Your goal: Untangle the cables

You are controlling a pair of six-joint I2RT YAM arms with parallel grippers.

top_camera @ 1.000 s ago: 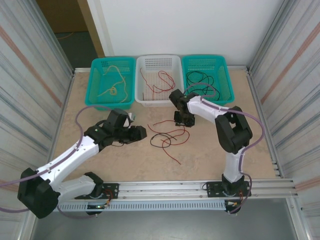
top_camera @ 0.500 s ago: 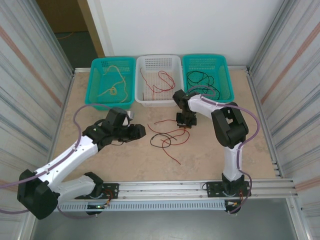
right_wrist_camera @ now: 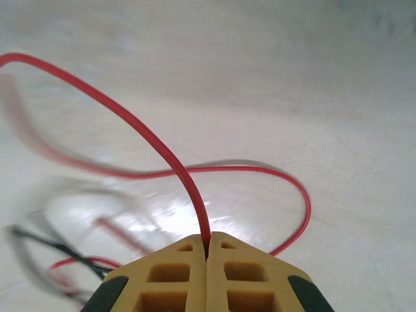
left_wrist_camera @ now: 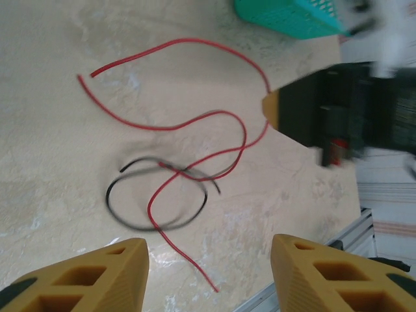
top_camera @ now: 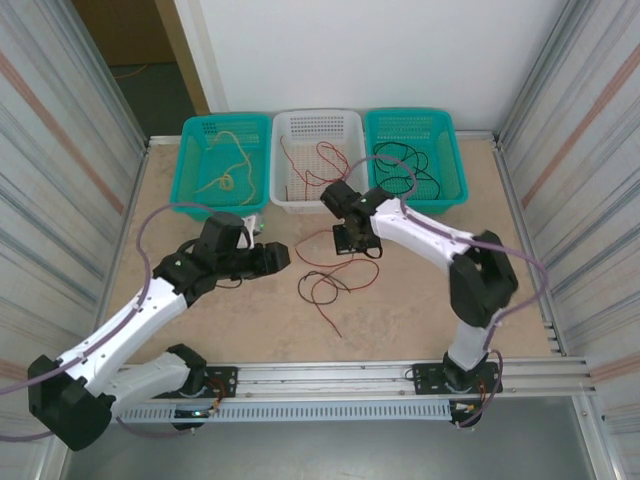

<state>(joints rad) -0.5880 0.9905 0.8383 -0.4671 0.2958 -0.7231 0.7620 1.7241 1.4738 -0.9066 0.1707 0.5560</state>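
Cables lie tangled at mid-table. From above, I see a red cable [top_camera: 335,268] crossing a black cable [top_camera: 322,286] on the table [top_camera: 420,295]. The red one runs lengthwise from the right gripper [top_camera: 346,243], which sits on its far end, down toward the near rail, where its free tail points. My left gripper [top_camera: 283,258] hovers just left of the tangle.

Along the far edge, the left green basket [top_camera: 190,170] holds a tan cable [top_camera: 226,178], the white basket [top_camera: 277,172] holds red strands [top_camera: 325,160], and the right green basket [top_camera: 456,165] holds black strands [top_camera: 400,158].

On the left wrist camera, the left gripper [left_wrist_camera: 208,260] is spread wide and holds nothing. Beyond it the black cable [left_wrist_camera: 156,203] curls in a loop with the red cable [left_wrist_camera: 195,120] laid across it.

On the right wrist camera, the right gripper [right_wrist_camera: 208,250] is pressed together, pinching the red cable [right_wrist_camera: 156,146], which arcs up and away to the left. The black cable [right_wrist_camera: 45,244] shows blurred at lower left.
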